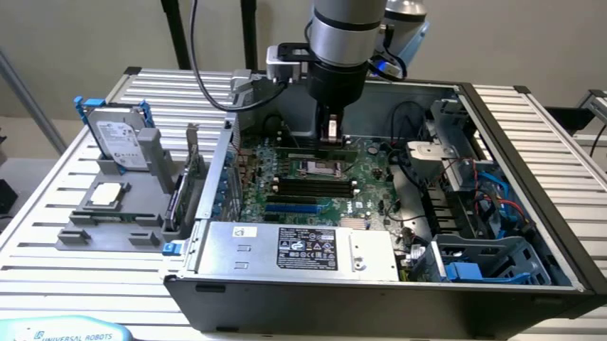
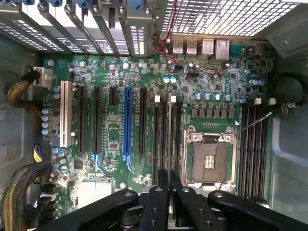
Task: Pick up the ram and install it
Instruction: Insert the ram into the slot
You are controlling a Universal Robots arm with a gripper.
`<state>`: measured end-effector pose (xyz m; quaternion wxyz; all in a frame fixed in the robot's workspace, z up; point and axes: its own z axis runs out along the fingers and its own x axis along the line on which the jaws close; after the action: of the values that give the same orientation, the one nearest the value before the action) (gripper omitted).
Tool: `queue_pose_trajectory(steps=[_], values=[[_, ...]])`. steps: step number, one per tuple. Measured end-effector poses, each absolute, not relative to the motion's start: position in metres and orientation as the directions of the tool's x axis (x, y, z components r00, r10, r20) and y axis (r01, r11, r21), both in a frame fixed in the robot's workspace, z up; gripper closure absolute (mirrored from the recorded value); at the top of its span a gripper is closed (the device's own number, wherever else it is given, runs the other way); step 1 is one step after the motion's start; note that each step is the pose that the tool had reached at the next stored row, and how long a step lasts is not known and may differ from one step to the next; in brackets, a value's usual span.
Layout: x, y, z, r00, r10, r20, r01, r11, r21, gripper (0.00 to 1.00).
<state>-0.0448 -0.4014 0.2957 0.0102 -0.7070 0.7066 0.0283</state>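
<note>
My gripper (image 1: 332,135) hangs inside the open computer case (image 1: 512,114), low over the motherboard (image 1: 365,170). Its jaws are shut on the ram (image 1: 323,151), a thin green stick held edge-down behind the CPU socket (image 1: 313,169). In the wrist view the fingertips (image 2: 162,185) pinch the ram (image 2: 169,139), seen edge-on as a pale line. It lies along the black memory slots (image 2: 159,139) beside the CPU socket (image 2: 209,161). I cannot tell whether the ram touches a slot.
A silver hard drive (image 1: 124,142) in a blue frame and an expansion card (image 1: 185,181) stand in a grey holder at the exterior view's left. The power supply (image 1: 294,249) fills the case's near side. Cables and a drive cage (image 1: 474,192) crowd the exterior view's right.
</note>
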Motion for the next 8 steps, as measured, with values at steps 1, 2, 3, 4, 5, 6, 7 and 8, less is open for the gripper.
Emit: queue_pose_trajectory(steps=[1, 2, 3, 4, 5, 6, 7, 8], values=[[-0.045, -0.402, 0.294, 0.0, -0.999, -0.055, -1.0, -0.001, 0.025, 0.87], [-0.045, -0.402, 0.292, 0.0, -0.999, -0.055, -1.0, -0.001, 0.024, 0.87], [-0.045, -0.402, 0.29, 0.0, -0.999, -0.055, -1.0, -0.001, 0.023, 0.87], [-0.045, -0.402, 0.288, 0.0, -0.999, -0.055, -1.0, -0.001, 0.022, 0.87], [-0.045, -0.402, 0.287, 0.0, -0.999, -0.055, -1.0, -0.001, 0.022, 0.87], [-0.045, -0.403, 0.285, 0.0, -0.999, -0.054, -1.0, -0.001, 0.021, 0.87], [-0.045, -0.403, 0.283, 0.0, -0.999, -0.054, -1.0, -0.001, 0.02, 0.87], [-0.045, -0.403, 0.281, 0.0, -0.999, -0.054, -1.0, -0.001, 0.019, 0.87]])
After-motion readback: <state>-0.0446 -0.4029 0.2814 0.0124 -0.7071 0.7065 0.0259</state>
